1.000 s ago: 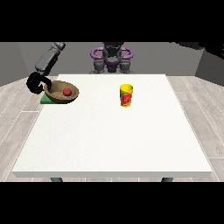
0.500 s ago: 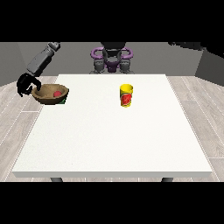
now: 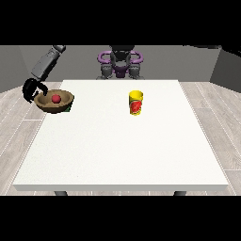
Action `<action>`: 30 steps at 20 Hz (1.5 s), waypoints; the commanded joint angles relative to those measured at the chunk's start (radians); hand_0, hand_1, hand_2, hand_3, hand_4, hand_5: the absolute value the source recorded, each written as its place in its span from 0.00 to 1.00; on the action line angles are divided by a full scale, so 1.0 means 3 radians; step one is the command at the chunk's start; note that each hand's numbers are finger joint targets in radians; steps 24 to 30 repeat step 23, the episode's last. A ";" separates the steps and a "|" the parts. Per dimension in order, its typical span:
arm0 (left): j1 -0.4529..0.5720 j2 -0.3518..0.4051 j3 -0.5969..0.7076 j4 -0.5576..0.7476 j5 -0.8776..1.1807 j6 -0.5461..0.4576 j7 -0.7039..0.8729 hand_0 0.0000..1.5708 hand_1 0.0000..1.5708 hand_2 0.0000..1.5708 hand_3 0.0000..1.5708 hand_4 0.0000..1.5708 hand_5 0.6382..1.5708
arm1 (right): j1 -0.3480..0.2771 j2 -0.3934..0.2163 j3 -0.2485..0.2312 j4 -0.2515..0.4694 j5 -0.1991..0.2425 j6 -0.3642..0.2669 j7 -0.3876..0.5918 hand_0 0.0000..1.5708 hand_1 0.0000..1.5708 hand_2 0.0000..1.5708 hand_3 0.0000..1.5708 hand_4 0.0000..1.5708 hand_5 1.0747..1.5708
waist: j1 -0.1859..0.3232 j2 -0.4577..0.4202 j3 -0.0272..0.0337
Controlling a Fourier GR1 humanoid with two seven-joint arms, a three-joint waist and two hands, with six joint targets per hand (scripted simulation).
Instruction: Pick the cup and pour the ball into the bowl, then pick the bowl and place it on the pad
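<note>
Hand (image 3: 32,89) at the view's left is open beside the left rim of the bowl (image 3: 60,104) — no longer gripping it, at the table's (image 3: 122,146) far left edge, partly off the side. Red ball (image 3: 56,99) sits inside the bowl, just beside the hand. Green pad (image 3: 68,108) peeks out under the bowl's right side. Yellow cup (image 3: 136,103) stands upright, well apart — toward the table's middle.

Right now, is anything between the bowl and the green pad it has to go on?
Nothing visible is in the way. The brown bowl, with the red ball inside, has been let go and rests by the robot hand at the view's left. It already sits over the green pad, hiding most of it.
</note>
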State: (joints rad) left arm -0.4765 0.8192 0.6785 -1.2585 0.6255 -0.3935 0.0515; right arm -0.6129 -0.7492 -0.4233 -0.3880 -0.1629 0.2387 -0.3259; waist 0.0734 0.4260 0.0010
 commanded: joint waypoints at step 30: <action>0.0228 -0.0451 -0.0609 0.0069 -0.0096 0.0330 0.0493 0.00 0.00 0.00 0.00 0.63 1.00 | -0.0423 0.0035 0.0150 -0.0102 -0.0035 0.0129 0.0971 0.00 0.00 0.00 0.00 0.45 0.29 | -0.0291 -0.1593 -0.0016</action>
